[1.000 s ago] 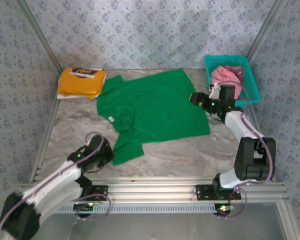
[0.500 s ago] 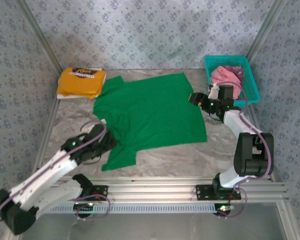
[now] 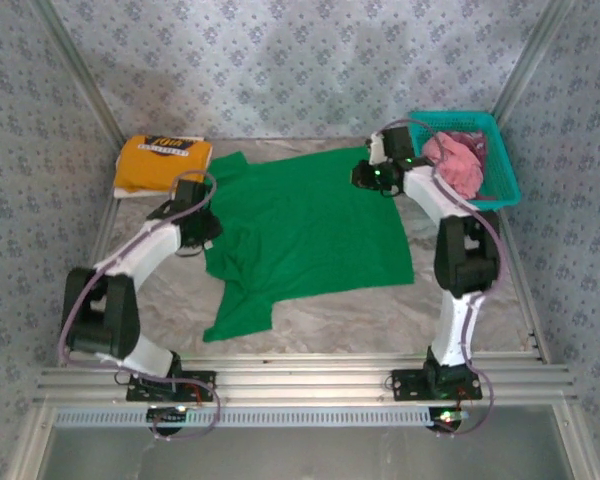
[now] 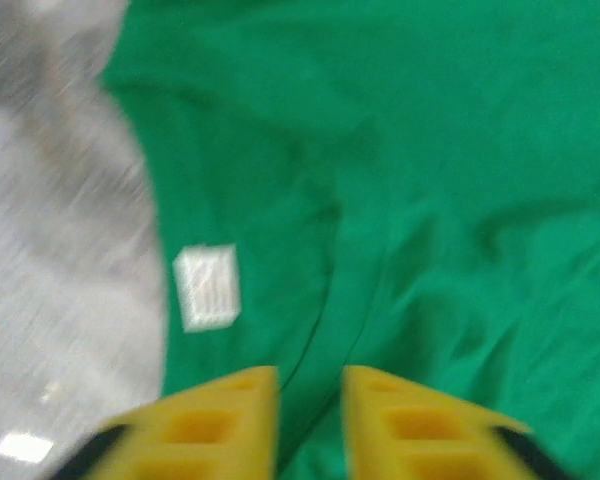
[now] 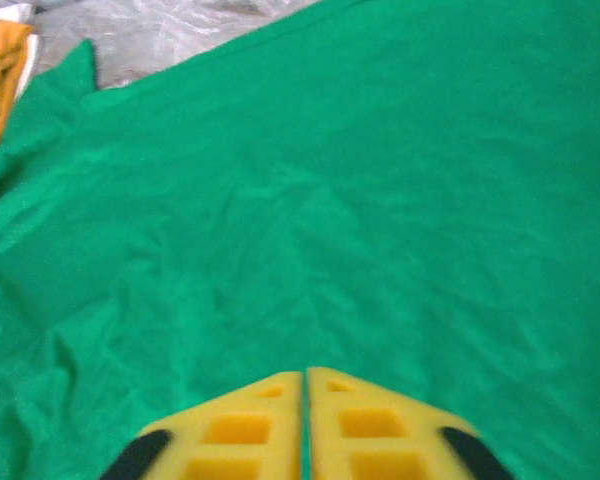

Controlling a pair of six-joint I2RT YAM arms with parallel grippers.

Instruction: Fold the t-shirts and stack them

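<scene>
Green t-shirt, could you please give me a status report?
Left gripper slightly open over collar; right gripper shut over far hem corner. Green t-shirt spread out, unfolded. Folded yellow-orange t-shirt beside far sleeve.

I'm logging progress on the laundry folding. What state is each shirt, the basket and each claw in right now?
green t-shirt: spread flat, unfolded, near sleeve rumpled
yellow-orange t-shirt: folded
teal basket: upright, holding cloth
pink t-shirt: bunched up inside the teal basket
left claw: slightly open over the green collar
right claw: shut above green cloth
</scene>
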